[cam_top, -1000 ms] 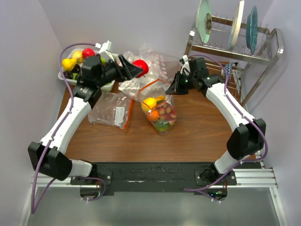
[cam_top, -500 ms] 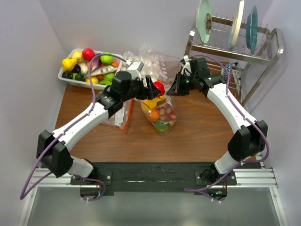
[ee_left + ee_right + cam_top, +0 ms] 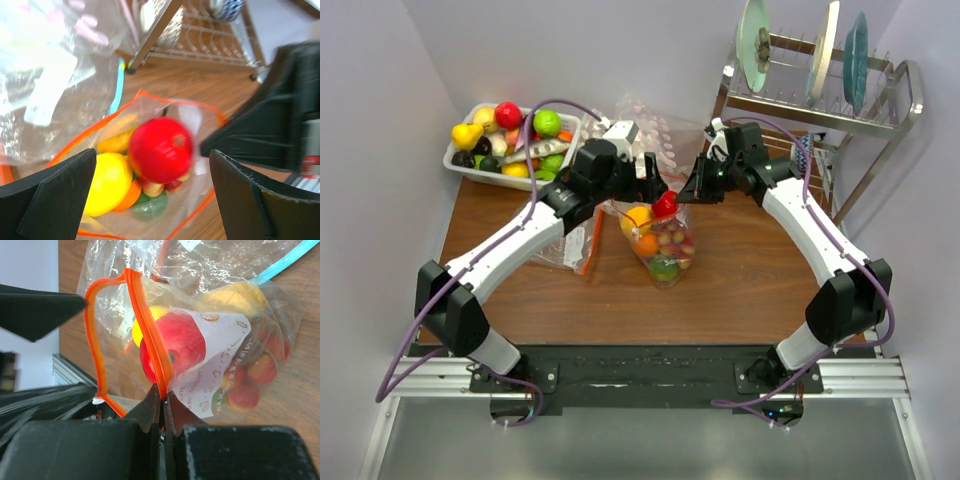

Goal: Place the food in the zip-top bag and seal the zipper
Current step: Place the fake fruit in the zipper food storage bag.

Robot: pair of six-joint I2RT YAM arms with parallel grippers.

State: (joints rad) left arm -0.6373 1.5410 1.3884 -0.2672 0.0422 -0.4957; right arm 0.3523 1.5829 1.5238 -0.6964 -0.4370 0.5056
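The zip-top bag (image 3: 663, 248) stands upright mid-table, mouth open, holding a lemon (image 3: 106, 183), an orange, a green lime and red grapes (image 3: 250, 375). My right gripper (image 3: 693, 188) is shut on the orange-red zipper (image 3: 150, 335), pinching the rim at the bag's right side (image 3: 162, 396). Directly over the mouth hovers my left gripper (image 3: 655, 187), open wide. The red apple (image 3: 160, 150) is loose between its spread fingers (image 3: 55, 200), touching neither, at the bag's opening. Through the plastic the apple (image 3: 175, 347) shows just inside the rim.
A white bin (image 3: 457, 166) of toy fruits sits at the back left. Spare clear bags lie left of the open bag (image 3: 555, 235) and behind it (image 3: 645, 125), one with a teal strip (image 3: 118, 85). A dish rack (image 3: 820, 95) with plates stands back right.
My left arm swung right from the bin side, carrying the apple over the bag. Its jaws then opened and the apple dropped to the bag's mouth. The right gripper kept its hold.
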